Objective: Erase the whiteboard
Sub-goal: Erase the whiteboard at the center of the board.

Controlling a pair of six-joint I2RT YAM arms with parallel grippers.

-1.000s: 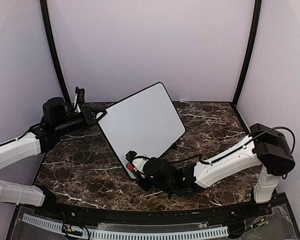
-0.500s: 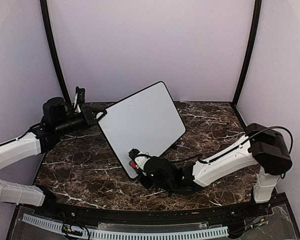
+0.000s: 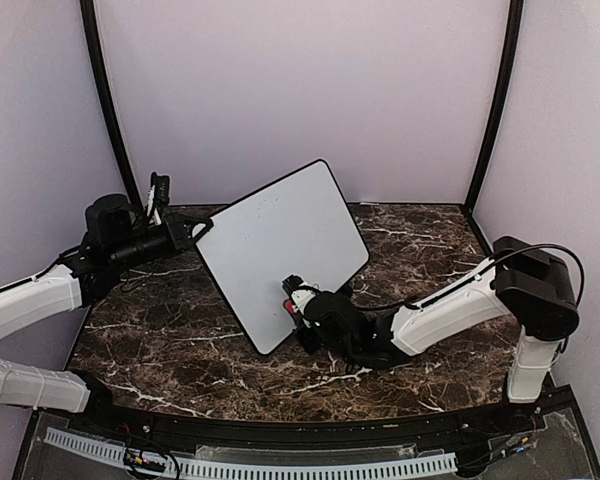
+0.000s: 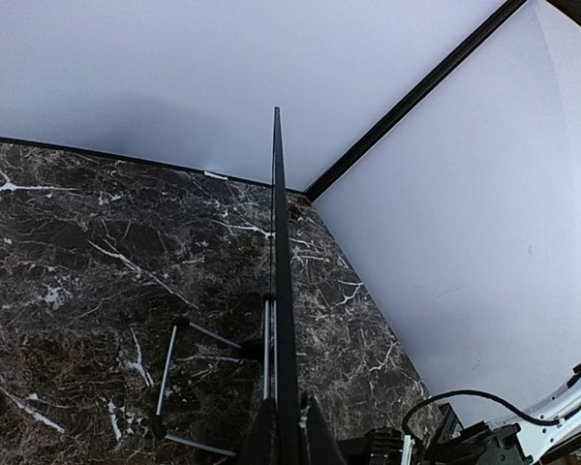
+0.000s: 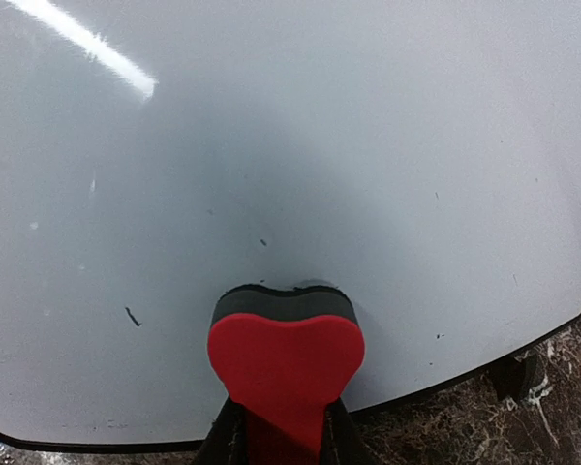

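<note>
**Red eraser pressed on the whiteboard**

The whiteboard (image 3: 280,250) stands up on the dark stone table (image 3: 430,250), about in the middle and a bit to the left. It is tipped, with one corner pointing up toward the far wall (image 3: 300,90) and another pointing down at the near side. Its white face looks toward the near side.

The left end effector (image 3: 195,232) reaches in from the left. Its two fingers are pinched tight on the board's left corner and grip the thin black edge. From that arm's own camera, the board looks like a thin dark line going straight away, with the thin grey bars of its stand (image 4: 168,371) behind it on the table.

The right end effector (image 3: 298,305) comes in low from the right. It is squeezed around a small red eraser (image 5: 285,354). The dark, soft side of the eraser is flat against the board, close to the bottom edge.

The board is nearly all white. A few tiny dark marks (image 5: 128,316) show near the eraser.
</note>
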